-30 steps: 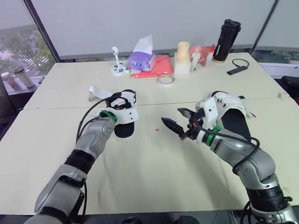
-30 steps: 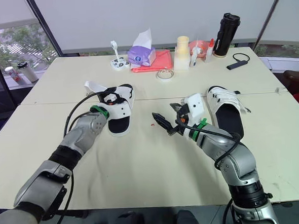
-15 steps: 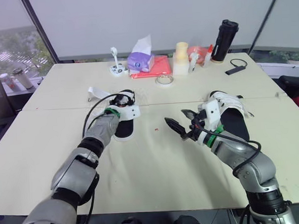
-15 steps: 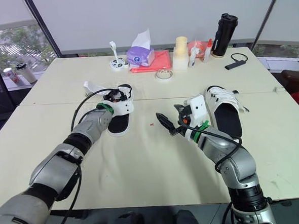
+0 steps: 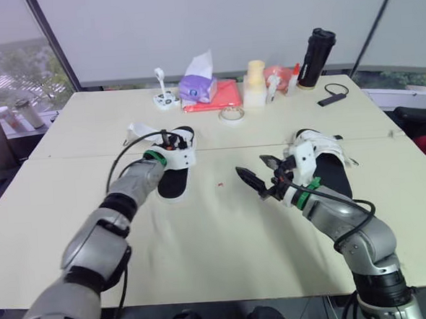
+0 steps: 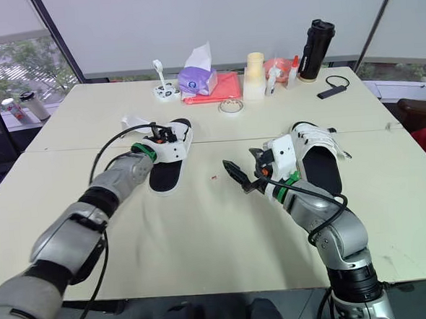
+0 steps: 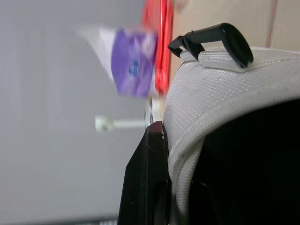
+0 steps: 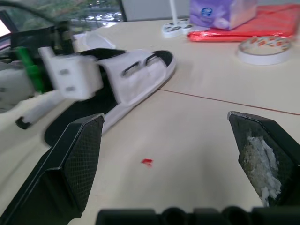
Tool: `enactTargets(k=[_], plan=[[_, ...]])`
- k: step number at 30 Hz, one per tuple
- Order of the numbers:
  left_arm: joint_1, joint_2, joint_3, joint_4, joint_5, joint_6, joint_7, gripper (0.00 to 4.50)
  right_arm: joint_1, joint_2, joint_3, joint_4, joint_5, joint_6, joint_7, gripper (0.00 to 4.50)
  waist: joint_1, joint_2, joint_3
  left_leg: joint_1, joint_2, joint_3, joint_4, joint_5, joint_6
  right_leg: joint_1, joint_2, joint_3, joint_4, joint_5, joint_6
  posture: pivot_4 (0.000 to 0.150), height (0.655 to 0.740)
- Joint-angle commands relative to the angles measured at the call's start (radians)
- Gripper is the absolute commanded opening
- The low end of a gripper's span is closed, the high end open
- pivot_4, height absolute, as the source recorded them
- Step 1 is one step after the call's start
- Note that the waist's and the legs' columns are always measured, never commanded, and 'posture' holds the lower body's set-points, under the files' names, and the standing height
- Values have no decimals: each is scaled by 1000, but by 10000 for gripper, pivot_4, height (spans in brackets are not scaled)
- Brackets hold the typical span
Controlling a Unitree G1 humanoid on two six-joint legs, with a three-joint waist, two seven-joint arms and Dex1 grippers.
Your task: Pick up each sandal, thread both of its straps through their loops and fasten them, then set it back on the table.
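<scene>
— Sandal (image 5: 172, 169) by the left arm: is it up yet?

— No. The left gripper (image 5: 167, 140) is at its white strap (image 7: 197, 103), close to the black loop (image 7: 220, 40). It has closed on the strap. The sandal lies flat on the table (image 5: 225, 238), and a loose strap (image 5: 140, 130) trails out to its left, unthreaded.

— What changed in the last second?

— The left gripper has closed on the strap of the sandal, which seems not to have shifted. The right gripper (image 5: 251, 170) has stayed where it was, fingers (image 8: 70, 164) wide apart, empty, above the table between the two sandals.

— Meaning?

— Still the grasp, I'd judge: no lift, nothing threaded. The other sandal (image 5: 333, 177) waits just beside the right arm.
</scene>
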Motion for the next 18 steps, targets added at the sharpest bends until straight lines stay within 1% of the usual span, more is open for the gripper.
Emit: enactTargets(k=[1, 4, 8, 11, 14, 16, 18], plan=[[31, 134, -9, -175, -41, -319, -65, 490, -21, -19, -53, 7, -3, -33, 20, 45000, 3, 0, 0, -1, 0, 1, 0, 0, 0, -2, 0, 0, 2, 0, 0, 1500, 7400], [33, 211, -4, -249, -43, -500, -77, 490, -26, -42, -82, 35, -5, -42, 46, 45000, 13, -1, 0, -3, 0, 2, 0, 0, -1, -5, -2, 0, 3, 0, 0, 1500, 7400], [14, 238, 15, -272, -23, -642, -44, 490, -32, -74, -101, 56, -4, -47, 82, 45000, 32, -1, 0, -6, -2, 4, 3, 0, 0, -5, -4, -1, 2, 0, 0, 1500, 7400], [17, 274, 8, -347, 113, -837, 63, 490, -24, -112, -129, 58, 15, -34, 117, 45000, 30, -1, 1, -6, -2, 5, 4, 0, 0, -5, -4, -1, 2, 0, 0, 1500, 7400], [35, 266, -2, -393, 247, -975, 160, 490, -6, -143, -146, 47, 27, -23, 150, 45000, 30, -1, 1, -5, -2, 7, 4, 0, 0, -5, -4, 0, 2, 0, 0, 1500, 7400], [30, 254, -14, -402, 359, -1013, 262, 490, 8, -170, -151, 37, 27, -18, 175, 45000, 31, -1, 1, -5, -2, 7, 4, 0, 0, -5, -4, 0, 2, 0, 0, 1500, 7400], [3, 246, -39, -404, 476, -997, 394, 490, 19, -186, -167, 26, 46, -1, 191, 45000, 31, -1, 1, -5, -2, 8, 4, 0, 0, -5, -4, 0, 2, 0, 0, 1500, 7400]])
